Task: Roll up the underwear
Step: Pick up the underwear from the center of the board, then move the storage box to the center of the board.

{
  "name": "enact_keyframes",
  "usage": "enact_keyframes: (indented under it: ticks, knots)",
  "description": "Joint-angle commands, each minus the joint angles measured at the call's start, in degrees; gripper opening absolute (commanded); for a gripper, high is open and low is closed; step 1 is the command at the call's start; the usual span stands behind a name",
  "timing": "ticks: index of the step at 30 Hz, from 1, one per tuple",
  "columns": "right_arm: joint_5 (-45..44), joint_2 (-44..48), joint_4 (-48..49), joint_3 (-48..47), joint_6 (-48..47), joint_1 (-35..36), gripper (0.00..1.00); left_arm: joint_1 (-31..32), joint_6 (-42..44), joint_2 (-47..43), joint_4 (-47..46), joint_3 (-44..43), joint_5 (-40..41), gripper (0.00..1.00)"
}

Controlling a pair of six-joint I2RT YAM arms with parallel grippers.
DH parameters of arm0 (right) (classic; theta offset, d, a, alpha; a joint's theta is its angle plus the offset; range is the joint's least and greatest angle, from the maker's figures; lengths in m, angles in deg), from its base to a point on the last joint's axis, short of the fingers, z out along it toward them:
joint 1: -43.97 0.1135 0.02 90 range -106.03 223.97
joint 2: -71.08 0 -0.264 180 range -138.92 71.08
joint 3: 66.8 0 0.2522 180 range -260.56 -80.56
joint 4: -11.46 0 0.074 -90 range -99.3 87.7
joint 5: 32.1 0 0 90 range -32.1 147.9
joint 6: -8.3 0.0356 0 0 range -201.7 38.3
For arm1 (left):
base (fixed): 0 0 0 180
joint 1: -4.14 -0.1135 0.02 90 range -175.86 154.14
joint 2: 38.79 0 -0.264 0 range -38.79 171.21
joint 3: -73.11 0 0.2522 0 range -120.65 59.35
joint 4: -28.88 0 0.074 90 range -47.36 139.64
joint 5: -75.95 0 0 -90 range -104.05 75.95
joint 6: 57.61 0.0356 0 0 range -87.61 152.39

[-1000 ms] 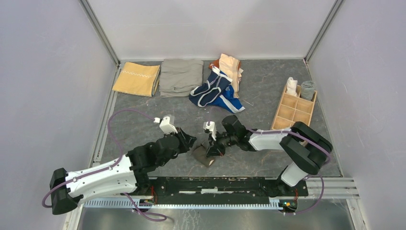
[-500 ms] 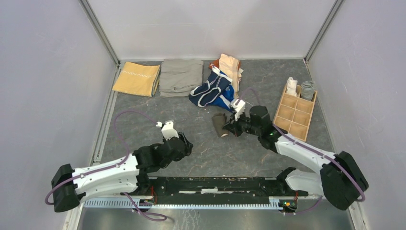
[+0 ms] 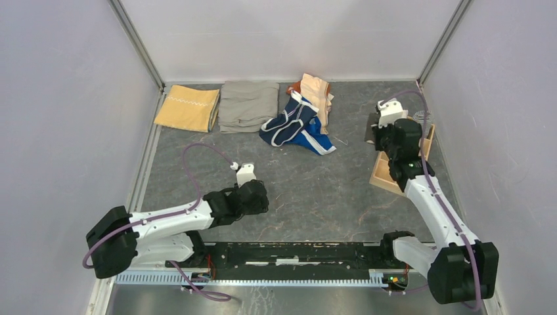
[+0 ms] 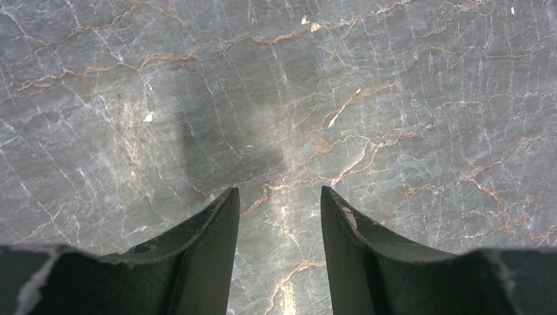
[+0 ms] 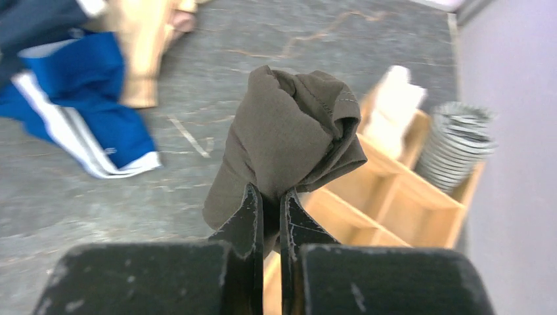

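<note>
Now the R pincer (image 5: 270, 197) is clamped narrow on the rolled grey-brown underwear (image 5: 289, 131), held up in the air above the wooden divider box (image 5: 394, 203) at the right of the tabletop (image 4: 394, 98). The L pincer (image 4: 279, 197) hangs low over bare tabletop, 2 fingers (image 4: 210, 249) apart w/ nothing between. Navy, blue and peach briefs (image 3: 299, 121) lie heaped at back centre.

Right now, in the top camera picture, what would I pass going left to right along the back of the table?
First the folded mustard-yellow cloth → folded grey-khaki cloth → heap of navy, bright blue and peach underwear → wooden box with compartments.
</note>
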State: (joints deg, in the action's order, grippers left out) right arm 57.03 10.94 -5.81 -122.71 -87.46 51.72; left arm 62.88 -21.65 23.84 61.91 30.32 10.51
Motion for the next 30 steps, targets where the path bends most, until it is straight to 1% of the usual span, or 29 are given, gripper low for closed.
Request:
enact_keyframes:
  ticks: [1, 5, 9, 14, 19, 23, 27, 30]
  knots:
    - [-6.10, -1.94, -0.51, -3.96, -11.06, -4.22, 0.00, -3.03, 6.34, 1.60, -4.08, -2.76, -5.06, 0.56]
    - [-0.88, -4.18, 1.42, -3.99, -16.63, -10.08, 0.00, -5.40, 10.08, 3.46, -4.14, -4.88, -7.49, 0.56]
    - [-0.30, -6.91, 2.11, -4.13, -24.42, -12.15, 0.00, -7.55, 13.01, 6.39, -4.28, -6.87, -10.55, 0.55]
    - [0.77, -9.73, 7.45, -2.32, -28.93, -13.46, 0.00, -8.46, 13.71, 9.21, -5.81, -7.35, -14.20, 0.52]
    - [-2.19, -13.47, 12.50, -0.75, -32.53, -13.70, 0.00, -8.47, 13.52, 10.65, -8.32, -6.01, -16.56, 0.51]
    - [-4.47, -14.76, 20.13, 2.97, -34.23, -14.24, 0.00, -8.55, 13.66, 11.62, -9.21, -6.28, -18.21, 0.49]
    - [-6.83, -16.03, 26.57, 5.40, -35.92, -14.74, 0.00, -8.56, 13.35, 10.67, -10.35, -5.17, -19.23, 0.49]
    - [-7.31, -18.09, 26.13, 3.13, -38.03, -15.28, 0.00, -8.56, 13.35, 9.88, -10.73, -4.83, -19.72, 0.49]
